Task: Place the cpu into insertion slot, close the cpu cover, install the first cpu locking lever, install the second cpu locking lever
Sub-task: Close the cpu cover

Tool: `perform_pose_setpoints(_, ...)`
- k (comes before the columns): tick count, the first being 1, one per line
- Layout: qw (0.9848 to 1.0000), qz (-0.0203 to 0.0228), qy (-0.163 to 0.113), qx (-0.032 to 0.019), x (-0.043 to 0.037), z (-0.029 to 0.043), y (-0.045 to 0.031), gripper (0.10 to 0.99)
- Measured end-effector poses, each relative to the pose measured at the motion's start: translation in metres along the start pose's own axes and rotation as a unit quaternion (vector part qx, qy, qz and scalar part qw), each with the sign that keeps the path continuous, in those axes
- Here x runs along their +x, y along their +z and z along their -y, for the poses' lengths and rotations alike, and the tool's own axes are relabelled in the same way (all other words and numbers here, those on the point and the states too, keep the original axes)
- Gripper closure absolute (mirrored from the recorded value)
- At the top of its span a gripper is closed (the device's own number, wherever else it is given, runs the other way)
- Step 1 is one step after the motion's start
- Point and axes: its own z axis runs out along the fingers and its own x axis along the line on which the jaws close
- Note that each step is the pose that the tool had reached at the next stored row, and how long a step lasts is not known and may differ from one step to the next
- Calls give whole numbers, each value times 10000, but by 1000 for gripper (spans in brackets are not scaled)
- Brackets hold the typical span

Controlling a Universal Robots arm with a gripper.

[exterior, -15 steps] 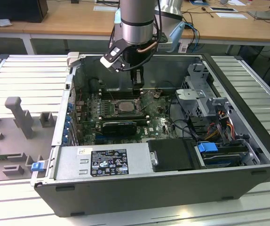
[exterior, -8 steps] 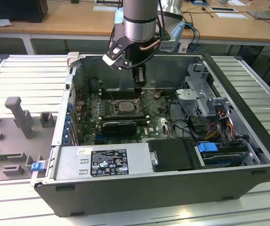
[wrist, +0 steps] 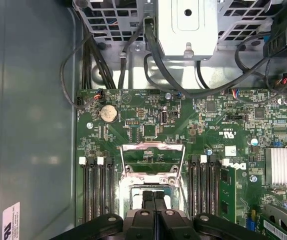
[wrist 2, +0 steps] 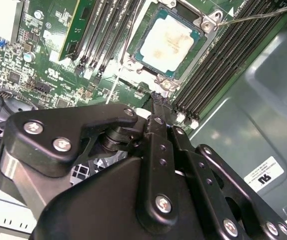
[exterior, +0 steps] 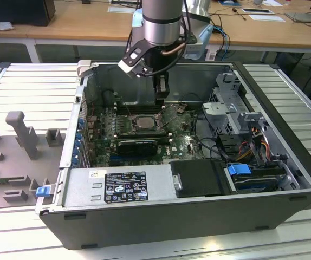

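A robotics lab set up for computer assembly
An open desktop computer case (exterior: 199, 222), its motherboard (exterior: 182, 143) exposed, lies on a ribbed metal tabletop (exterior: 31, 81) under a robot arm (exterior: 162, 21); grey moulded blocks (exterior: 17, 130) stand at the exterior view's left, and wooden desks (exterior: 85, 24) behind carry papers (exterior: 266, 17) and cables (exterior: 224, 38)

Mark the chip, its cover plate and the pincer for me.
chip (wrist 2: 171, 42), second wrist view, middle of its pale metal face.
cover plate (wrist: 138, 146), first wrist view, on the silver bar of its frame.
pincer (wrist: 154, 196), first wrist view, midway between its black fingertips.
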Motion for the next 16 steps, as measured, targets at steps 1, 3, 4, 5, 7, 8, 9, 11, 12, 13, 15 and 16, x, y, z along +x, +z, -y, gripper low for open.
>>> perform_pose_setpoints(1, 10000, 0, 0, 0, 1, -1, -11, 980)
perform_pose_setpoints(3, 10000, 0, -1, 0, 4, -3, -38, 980)
perform_pose_setpoints(4, 10000, 0, -1, 0, 5, -4, -45, 980)
perform_pose_setpoints(5, 10000, 0, 1, 0, 7, -7, -54, 980)
perform_pose_setpoints(7, 10000, 0, 0, 0, 9, -11, -78, 980)
perform_pose_setpoints(8, 10000, 1, 0, 0, 10, -12, -91, 980)
perform_pose_setpoints(9, 10000, 1, 0, 0, 11, -14, -100, 980)
perform_pose_setpoints(11, 10000, 1, 0, 0, 12, -17, -119, 980)
perform_pose_setpoints(12, 10000, 1, 0, 0, 12, -18, -126, 980)
perform_pose_setpoints(13, 10000, 0, 0, 0, 13, -21, -140, 980)
perform_pose_setpoints(15, 10000, 1, 0, 0, 15, -26, -160, 980)
perform_pose_setpoints(16, 10000, 1, -1, 0, 15, -28, -166, 980)
